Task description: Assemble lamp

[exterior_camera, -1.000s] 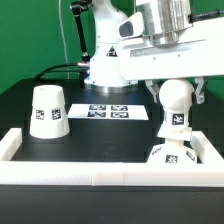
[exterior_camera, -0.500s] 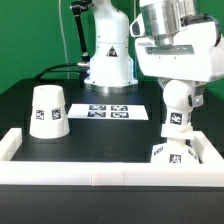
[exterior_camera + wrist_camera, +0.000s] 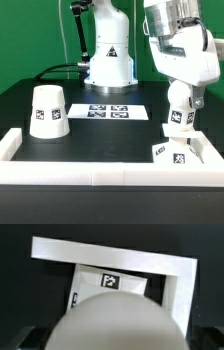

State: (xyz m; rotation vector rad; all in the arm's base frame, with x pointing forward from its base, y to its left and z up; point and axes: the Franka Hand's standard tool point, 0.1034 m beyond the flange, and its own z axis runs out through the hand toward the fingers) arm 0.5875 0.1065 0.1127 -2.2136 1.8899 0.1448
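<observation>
My gripper (image 3: 184, 96) is open around the white ball-shaped bulb (image 3: 180, 108), which stands upright on the flat square base (image 3: 174, 156), which lies tilted in the near corner of the rail at the exterior view's right. The bulb rests on the base. In the wrist view the bulb (image 3: 120, 319) fills the foreground between my dark fingers (image 3: 28, 339), with the base's tag (image 3: 110, 280) beyond it. The white cone shade (image 3: 46, 110) stands on the table at the exterior view's left, well apart from my gripper.
A long white border rail (image 3: 90, 170) runs along the table's front and turns up at both ends; it also shows in the wrist view (image 3: 110, 255). The marker board (image 3: 110, 111) lies at mid-table. The robot's base (image 3: 108, 60) stands behind it.
My arm has leaned toward the exterior view's right, and the bulb has shifted slightly that way with it. The shade has not moved, but the base has shifted slightly right and turned.
</observation>
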